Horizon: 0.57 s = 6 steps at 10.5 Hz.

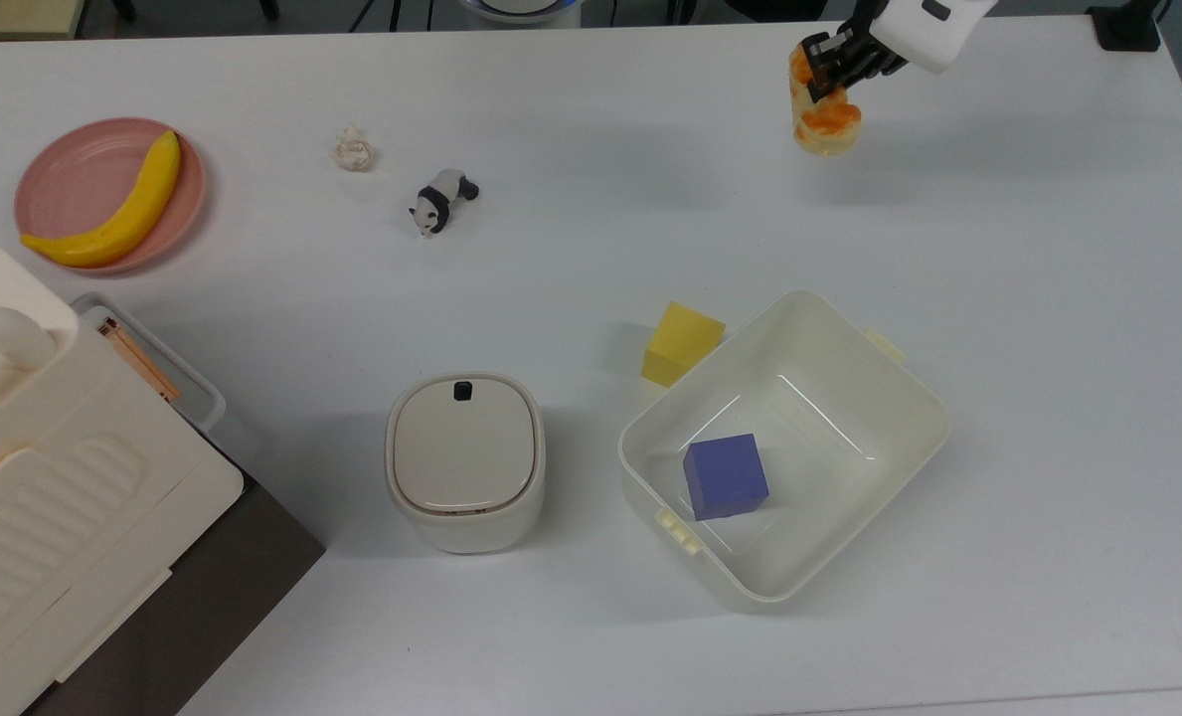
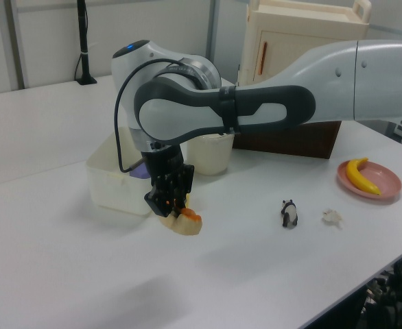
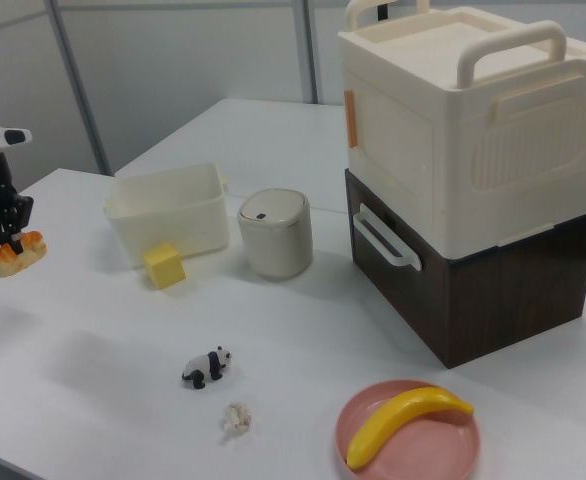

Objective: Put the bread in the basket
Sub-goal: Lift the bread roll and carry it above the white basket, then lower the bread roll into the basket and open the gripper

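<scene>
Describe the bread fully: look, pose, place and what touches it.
The bread is a small oblong toy loaf with a lumpy orange-brown glazed top and pale cream sides. It hangs from the gripper, whose black fingers are shut across its middle. It is above the table, far from the basket.

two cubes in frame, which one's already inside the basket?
The purple cube. It sits on the floor of the basket. The yellow cube is outside on the table, against the basket's rim on the top view's upper left.
</scene>
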{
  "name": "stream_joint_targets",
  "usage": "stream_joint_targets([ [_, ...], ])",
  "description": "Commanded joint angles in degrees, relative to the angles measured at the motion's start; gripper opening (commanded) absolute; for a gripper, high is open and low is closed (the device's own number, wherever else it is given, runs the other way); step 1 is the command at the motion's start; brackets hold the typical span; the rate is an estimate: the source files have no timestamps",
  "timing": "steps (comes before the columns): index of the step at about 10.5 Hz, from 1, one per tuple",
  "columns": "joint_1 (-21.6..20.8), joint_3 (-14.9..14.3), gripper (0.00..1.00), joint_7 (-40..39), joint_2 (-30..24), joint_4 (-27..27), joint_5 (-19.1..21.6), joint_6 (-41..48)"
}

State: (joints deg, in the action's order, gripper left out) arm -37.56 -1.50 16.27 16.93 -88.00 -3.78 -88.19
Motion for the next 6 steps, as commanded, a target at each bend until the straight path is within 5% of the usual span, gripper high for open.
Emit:
stream_joint_targets([
  [1,0.5,-0.8,0.01,0.6,-0.8,0.8,1.0,-0.1],
  [6,4.8,-1.4,0.0,0.5,-0.1,2.4,0.3,-13.9],
])
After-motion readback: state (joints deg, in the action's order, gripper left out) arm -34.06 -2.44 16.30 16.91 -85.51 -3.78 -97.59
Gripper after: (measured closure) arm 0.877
